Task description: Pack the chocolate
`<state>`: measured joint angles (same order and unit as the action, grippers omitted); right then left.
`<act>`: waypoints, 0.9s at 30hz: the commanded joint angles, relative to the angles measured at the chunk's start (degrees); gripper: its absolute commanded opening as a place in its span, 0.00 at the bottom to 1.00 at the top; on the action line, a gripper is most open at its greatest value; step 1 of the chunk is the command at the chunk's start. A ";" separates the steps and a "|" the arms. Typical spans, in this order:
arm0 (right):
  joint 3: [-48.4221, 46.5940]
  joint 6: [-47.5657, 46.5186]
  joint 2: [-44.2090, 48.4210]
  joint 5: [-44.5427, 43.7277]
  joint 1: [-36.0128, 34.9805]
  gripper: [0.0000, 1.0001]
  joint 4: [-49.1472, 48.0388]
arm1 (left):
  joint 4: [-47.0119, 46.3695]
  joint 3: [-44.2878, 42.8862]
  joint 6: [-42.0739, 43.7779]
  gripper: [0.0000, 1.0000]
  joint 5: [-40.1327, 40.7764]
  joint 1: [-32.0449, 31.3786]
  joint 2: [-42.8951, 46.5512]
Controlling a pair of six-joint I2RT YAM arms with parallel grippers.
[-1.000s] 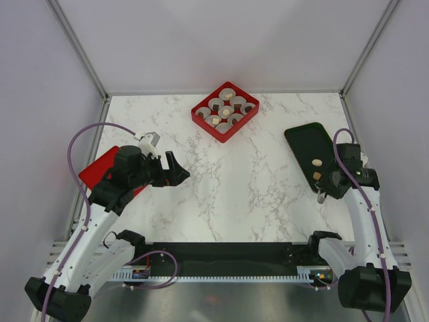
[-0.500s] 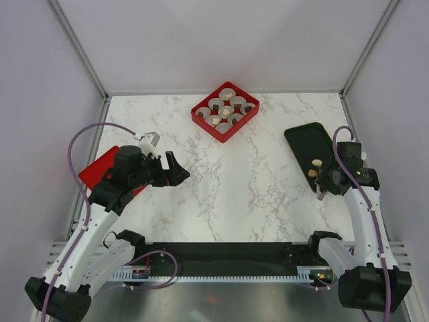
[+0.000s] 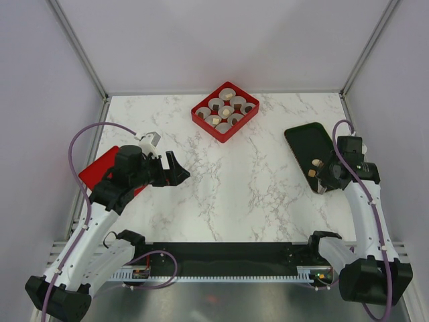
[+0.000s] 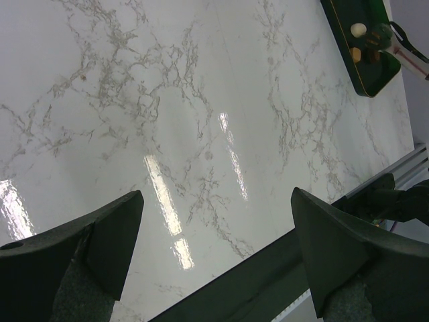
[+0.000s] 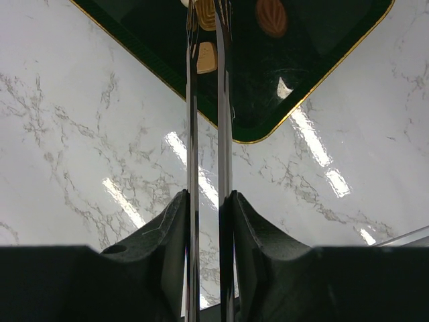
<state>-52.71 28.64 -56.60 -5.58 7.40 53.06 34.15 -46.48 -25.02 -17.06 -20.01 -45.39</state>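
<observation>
While pale walls (image 3: 221, 40) enclose it, the marble table (image 3: 234, 194) shows glare.

We saw a white marble table (image 3: 234, 194) veined in grey. Upper centre sat a bright red box (image 3: 198, 117) of white cups (image 3: 228, 93). At right was a dark green, gold-rimmed tray (image 3: 305, 137), with tan and brown chocolate (image 3: 316, 162) and shiny silver tweezers (image 5: 190, 134).

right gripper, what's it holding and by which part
The right gripper holds the tweezers, squeezed between its fingers at the rear of the blades; the tips reach over the tray.
</observation>
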 commanded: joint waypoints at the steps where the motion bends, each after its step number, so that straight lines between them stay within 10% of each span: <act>1: -2.31 -0.78 -0.27 2.15 0.25 0.37 -3.31 | -1.63 0.16 2.34 1.00 -1.40 -0.12 -0.14; 27: -11.09 3.26 -9.58 7.26 -4.75 0.35 -10.69 | -1.63 0.16 2.25 1.00 -0.96 -0.20 -0.40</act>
<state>-59.86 30.22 -65.12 1.67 4.56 45.93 34.15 -46.48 -25.02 -17.06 -20.01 -45.76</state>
